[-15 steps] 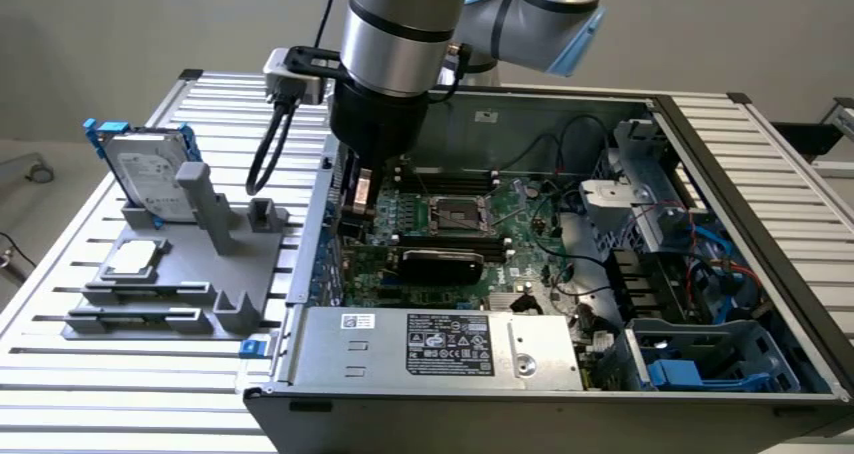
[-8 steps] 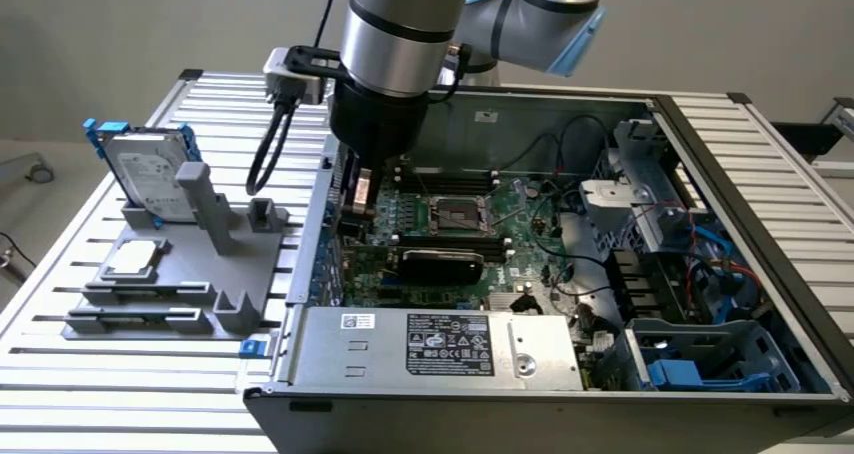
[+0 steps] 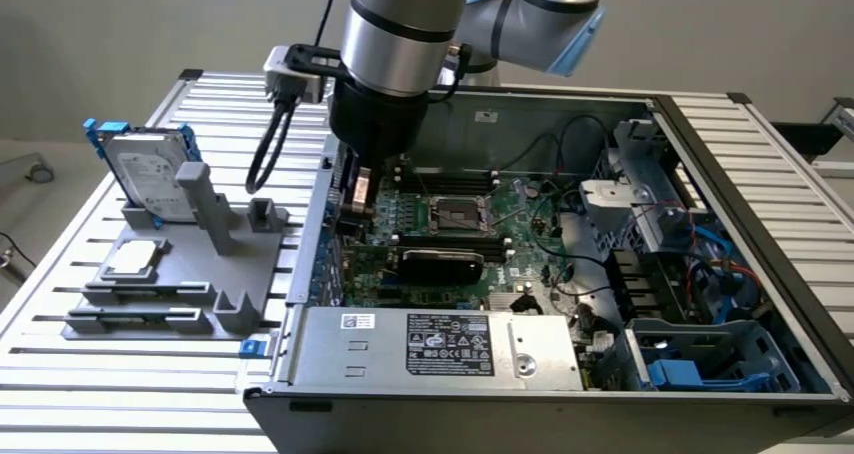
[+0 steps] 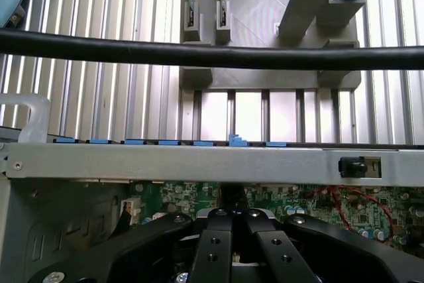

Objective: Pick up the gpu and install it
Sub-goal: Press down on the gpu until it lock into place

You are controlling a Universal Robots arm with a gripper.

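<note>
The gpu (image 3: 441,264) appears to stand on edge in a slot on the motherboard (image 3: 523,206), inside the computer case (image 3: 561,102). Its black rounded shroud faces the case's power supply (image 3: 441,344), and it runs out from the side wall nearest the arm. That placement suggests it is already in its slot, or nearly so, though whether it is fully home cannot be told.

The gripper (image 3: 355,212) hangs inside the case close to that same wall, just above the card's wall end. In the wrist view the gripper (image 4: 232,246) has its fingers pressed together over the motherboard. I can make out nothing pinched between them, so they may serve here as a blunt pusher rather than a clamp; whether they touch the card is hidden.

Outside the case, beside that wall, a grey fixture (image 3: 160,304) sits on the slatted worktop (image 3: 80,374). It holds a hard drive (image 3: 144,169) upright in a blue frame and a small square chip (image 3: 134,259) lying flat, each part kept where the arm can reach it. A black cable (image 4: 199,54) crosses the wrist view above the case's rim.
</note>
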